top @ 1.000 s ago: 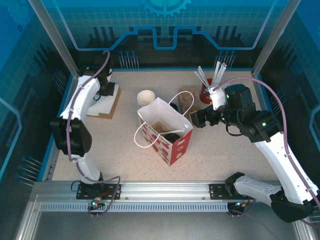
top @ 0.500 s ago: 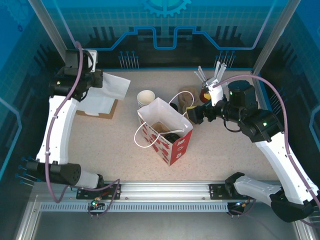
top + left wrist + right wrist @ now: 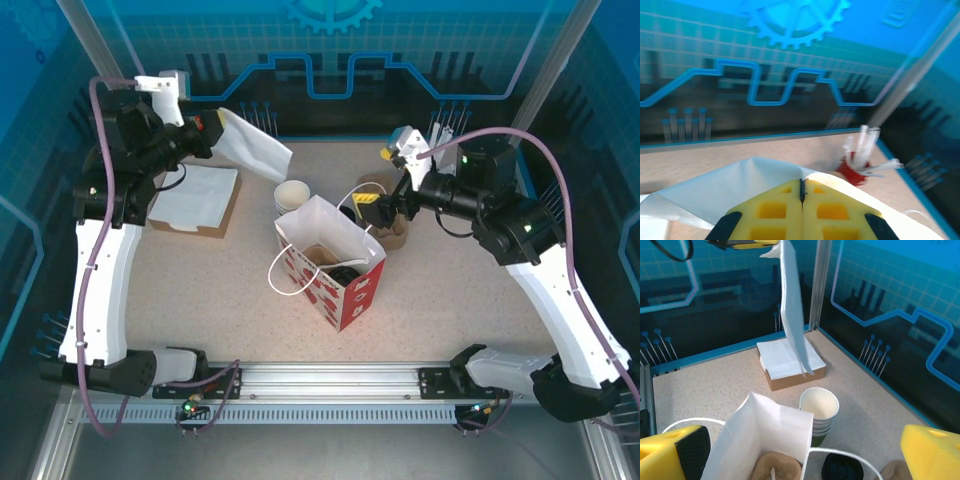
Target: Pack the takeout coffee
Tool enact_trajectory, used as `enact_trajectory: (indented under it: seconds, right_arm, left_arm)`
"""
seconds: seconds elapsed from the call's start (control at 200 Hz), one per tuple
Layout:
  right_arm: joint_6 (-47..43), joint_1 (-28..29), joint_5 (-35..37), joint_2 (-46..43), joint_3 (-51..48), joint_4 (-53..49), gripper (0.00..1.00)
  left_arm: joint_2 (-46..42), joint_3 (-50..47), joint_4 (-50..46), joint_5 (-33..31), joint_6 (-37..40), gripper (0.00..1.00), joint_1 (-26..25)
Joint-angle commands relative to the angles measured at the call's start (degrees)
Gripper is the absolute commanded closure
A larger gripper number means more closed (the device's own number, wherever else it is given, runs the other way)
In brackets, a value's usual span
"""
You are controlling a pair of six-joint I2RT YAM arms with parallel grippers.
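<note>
Takeout coffee, a small cup of which I mostly see the round black plastic lid, stands on the speckled beige table, a little beyond the middle. The biggest thing out there is a red-and-white paper carrier bag with white cord handles, upright and open-mouthed at the centre. The coffee is outside it, just behind its far side, under the loop of one handle. Something brown and something dark lie inside the bag, and I cannot tell what they are. At the far left sits a shallow brown cardboard tray of flat white paper. Raised high over that far left area, the left gripper has its yellow pads pressed together on a flat white paper sheet, which hangs down from them clear of the table. The right gripper hovers high just beyond the bag's far right edge, its yellow fingers spread wide and holding nothing. A stack of white-rimmed paper cups stands by the bag's far corner, just left of the coffee. A red cup of white straws stands at the far right
</note>
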Motion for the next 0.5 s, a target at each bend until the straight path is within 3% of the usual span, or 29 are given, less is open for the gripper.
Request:
enact_trajectory:
  seconds: [0.0,0.2,0.495]
  right_arm:
    - [-4.41,0.97,-1.2,2.09,4.32,2.47,0.0]
    - [-4.73,1.02,3.66,4.83,7.53,3.84,0.0]
    - [-5.77,3.15,-5.15,11.14,13.35,2.54,0.0]
  left_arm:
    - [-1.29,0.27,6.41,11.84,-4.51,1.0,-0.42]
    - [-2.69,-2.56,11.49,17.86,-5.09,1.0,-1.14]
    - [-0.68,-0.1,11.37,24.96,-4.31,1.0,-7.08]
